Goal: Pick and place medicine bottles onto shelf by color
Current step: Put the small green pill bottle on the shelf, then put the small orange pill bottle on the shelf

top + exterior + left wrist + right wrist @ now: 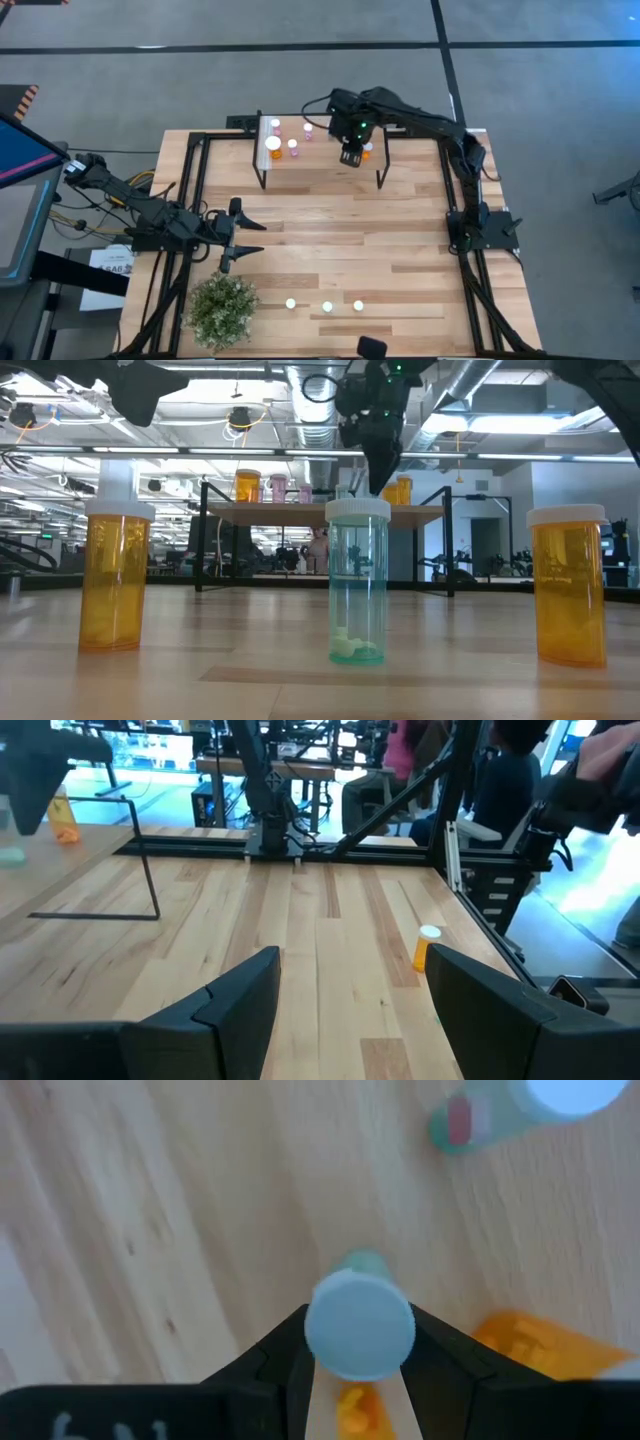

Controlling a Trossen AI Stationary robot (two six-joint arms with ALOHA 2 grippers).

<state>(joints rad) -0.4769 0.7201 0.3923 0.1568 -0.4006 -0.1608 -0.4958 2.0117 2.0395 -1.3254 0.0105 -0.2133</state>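
Wooden table point(330, 225), shelf point(320, 160), bottles point(326, 306), plant point(222, 308)

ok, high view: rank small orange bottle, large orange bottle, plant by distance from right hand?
1. Small orange bottle, beside the right hand, which grips a teal bottle, on the shelf, right part.
2. Large orange bottle, shelf's left end.
3. Potted plant, front left of the table.

Shelf point(322, 158): light wood top on thin black legs, beneath the right gripper point(352, 157). A teal bottle point(360, 1320), white-capped and upright, sits between its fingers. Orange and pink bottles point(274, 143) stand farther along the shelf; three more point(326, 306), apparently two orange, stand well apart on the tabletop.
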